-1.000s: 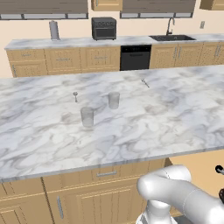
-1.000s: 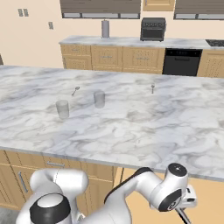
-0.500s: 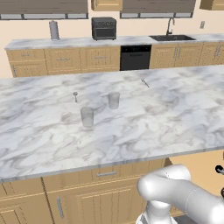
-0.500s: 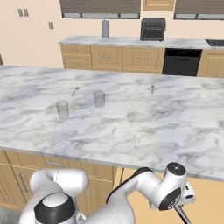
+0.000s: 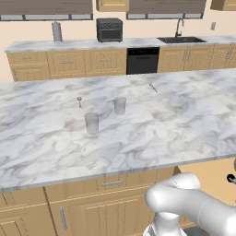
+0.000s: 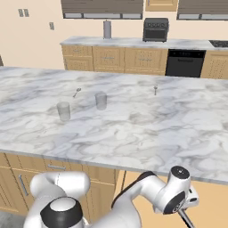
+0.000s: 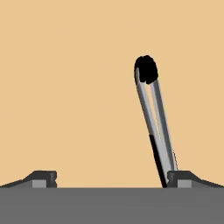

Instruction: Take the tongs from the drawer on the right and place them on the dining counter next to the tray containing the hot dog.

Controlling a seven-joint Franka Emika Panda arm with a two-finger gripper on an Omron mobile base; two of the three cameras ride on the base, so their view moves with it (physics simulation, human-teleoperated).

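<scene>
Our hand (image 7: 111,178) is wide open, holding nothing; the tongs (image 7: 154,118) lie right of centre in the hand view, against its right fingertip (image 7: 183,177). Closing now, we risk pushing them aside instead of gripping them.

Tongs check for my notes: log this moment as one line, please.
tongs: lying on tan surface, beside one of the fingers | gripper: open, not gripping | dining counter: two glasses, no tongs

Marble dining counter (image 6: 147,129), two glasses (image 6: 63,111), white arm (image 6: 147,191) below
</scene>
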